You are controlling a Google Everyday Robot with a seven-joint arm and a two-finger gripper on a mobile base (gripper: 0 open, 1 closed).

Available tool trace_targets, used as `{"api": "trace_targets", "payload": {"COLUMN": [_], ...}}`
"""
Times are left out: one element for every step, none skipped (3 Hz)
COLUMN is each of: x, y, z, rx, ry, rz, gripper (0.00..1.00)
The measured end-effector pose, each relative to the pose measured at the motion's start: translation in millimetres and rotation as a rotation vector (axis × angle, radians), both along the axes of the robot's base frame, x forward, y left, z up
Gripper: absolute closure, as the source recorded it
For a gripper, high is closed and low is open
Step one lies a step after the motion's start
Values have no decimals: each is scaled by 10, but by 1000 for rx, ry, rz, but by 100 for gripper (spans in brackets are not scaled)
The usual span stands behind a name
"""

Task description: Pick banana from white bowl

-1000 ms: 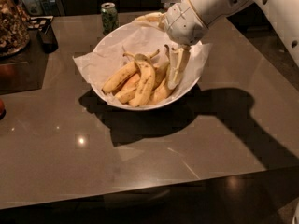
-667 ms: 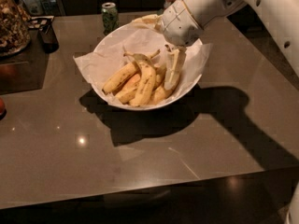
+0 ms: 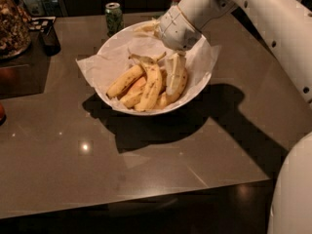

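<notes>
On the table (image 3: 146, 174), arm (image 3: 253, 6) reaches over the bowl (image 3: 156, 111). Gripper (image 3: 174, 84) is being lowered into the bowl's right side toward the banana (image 3: 184, 79); it is open, not grasping. Banana lies in the bowl, unlifted: approach still under way, lift-out not yet done.

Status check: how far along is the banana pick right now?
Done: the end effector is over the white bowl, on the right side of the pile. In hand: it is being lowered toward the banana there, still open and not grasping. Left: lifting that banana clear, since every banana lies in the bowl.
</notes>
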State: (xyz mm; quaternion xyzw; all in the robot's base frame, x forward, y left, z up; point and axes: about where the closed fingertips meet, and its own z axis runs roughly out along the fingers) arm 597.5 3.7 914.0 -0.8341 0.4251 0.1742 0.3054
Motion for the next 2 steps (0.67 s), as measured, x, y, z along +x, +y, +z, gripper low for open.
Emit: {"api": "trace_targets", "payload": {"x": [-75,-250], "y": [-67,-122], "z": [-115,-351], "rx": [-45,-103], "ry": [0,-4], "rz": [-52,-129], "gripper": [0,0]}}
